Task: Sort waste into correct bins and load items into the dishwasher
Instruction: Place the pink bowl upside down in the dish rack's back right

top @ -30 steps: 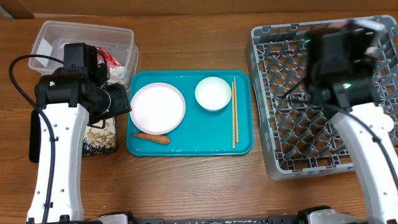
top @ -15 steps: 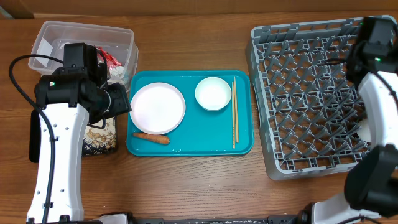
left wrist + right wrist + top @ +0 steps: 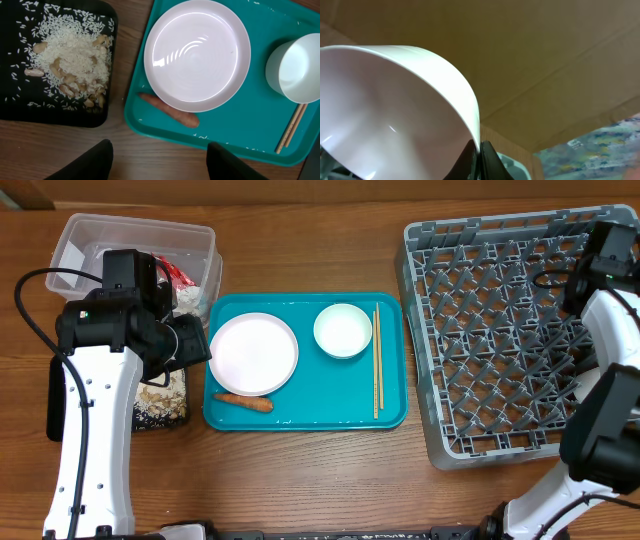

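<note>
Carrot first: the small orange carrot (image 3: 169, 110) lies on the teal plastic serving tray (image 3: 305, 416) close to its near rim. Its long axis runs left to right, a little skewed, with the narrower end toward the tray's left rim. The edge of the round pale pink plate (image 3: 197, 55) overlaps its far side. The plate sits flat on the left half of the tray. A small white bowl (image 3: 343, 330) stands upright in the tray's far-right part. Just right of it, the pair of thin wooden chopsticks (image 3: 377, 360) lies side by side along the tray's right rim, long axis near to far. The left gripper (image 3: 157, 165) hovers by the tray's left rim with its fingers partly open and nothing between them. Just left of the teal tray, the shallow black rectangular tray (image 3: 15, 107) holds white rice and beige food scraps (image 3: 75, 55). Beyond it the clear plastic rectangular tub (image 3: 90, 235) holds a red foil wrapper (image 3: 178, 275) and crumpled white tissue (image 3: 190, 298), both partly hidden by the left arm. Right of the teal tray stands the large grey plastic dish rack (image 3: 490, 340), with the right arm (image 3: 603, 320) over its far-right edge. The right gripper (image 3: 479, 150) has its fingertips pinched together on the rim of a pale pinkish-white bowl (image 3: 385, 110), which is tipped with its hollow toward the wrist camera.
</note>
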